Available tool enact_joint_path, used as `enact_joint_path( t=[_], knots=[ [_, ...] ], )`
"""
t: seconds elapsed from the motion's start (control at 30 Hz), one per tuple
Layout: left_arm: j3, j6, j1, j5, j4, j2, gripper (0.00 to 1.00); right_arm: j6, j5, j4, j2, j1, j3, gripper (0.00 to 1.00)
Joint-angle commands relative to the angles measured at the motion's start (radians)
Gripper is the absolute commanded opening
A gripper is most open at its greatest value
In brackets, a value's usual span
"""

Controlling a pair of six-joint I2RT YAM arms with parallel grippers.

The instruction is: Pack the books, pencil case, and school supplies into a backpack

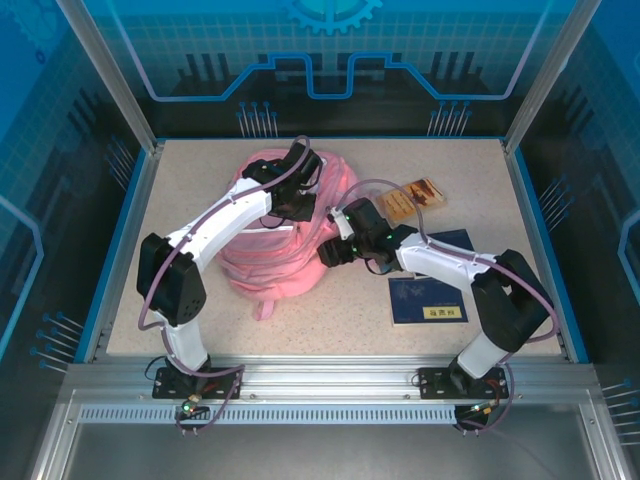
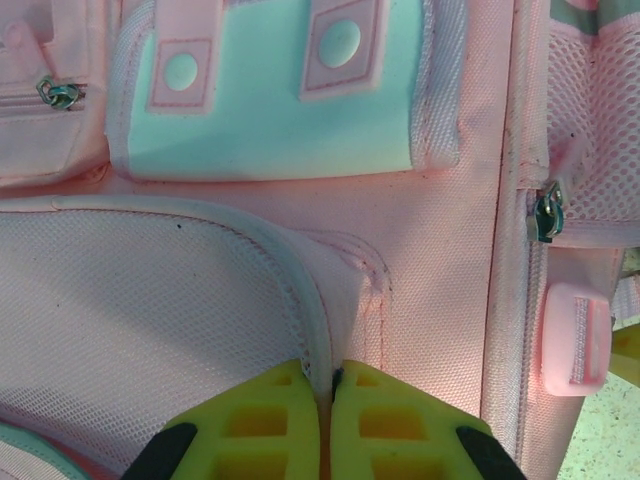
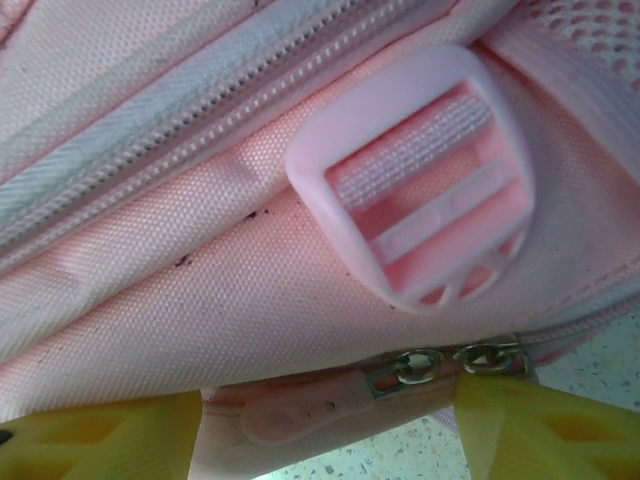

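Note:
The pink backpack point(image 1: 275, 240) lies in the middle of the table. My left gripper point(image 1: 293, 205) sits on its upper part; in the left wrist view its yellow fingers point(image 2: 270, 420) are shut on a raised piped seam of the backpack point(image 2: 150, 290). My right gripper point(image 1: 328, 252) is at the backpack's right side, open, and a pink zipper pull point(image 3: 300, 415) lies loose between its fingers point(image 3: 100, 435). A tan-orange book point(image 1: 415, 198) and two navy books point(image 1: 425, 298) lie to the right. The pencil case and school supplies are out of view.
A mint front pocket point(image 2: 270, 110) and a small zipper slider point(image 2: 548, 212) lie ahead of the left fingers. A pink strap buckle point(image 3: 415, 185) and two metal zipper sliders point(image 3: 410, 365) sit above the right gripper. Blue rails point(image 1: 545, 240) border the table.

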Motion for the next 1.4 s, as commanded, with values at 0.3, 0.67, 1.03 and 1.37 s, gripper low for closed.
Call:
enact_joint_path(
  t=[0.3, 0.67, 1.03, 1.37],
  knots=[
    [0.047, -0.005, 0.001, 0.024, 0.055, -0.042, 0.0, 0.031, 0.168, -0.131, 0.017, 0.003, 0.052, 0.39],
    [0.052, -0.004, 0.002, 0.03, 0.062, -0.034, 0.0, -0.023, 0.085, -0.17, 0.057, -0.001, 0.102, 0.29],
    [0.053, -0.02, 0.005, 0.022, 0.077, -0.023, 0.0, -0.08, 0.037, -0.167, 0.045, -0.001, 0.06, 0.07],
    [0.051, -0.027, 0.012, 0.029, 0.08, -0.029, 0.0, -0.096, 0.031, -0.148, 0.061, -0.003, 0.069, 0.44]
  ],
)
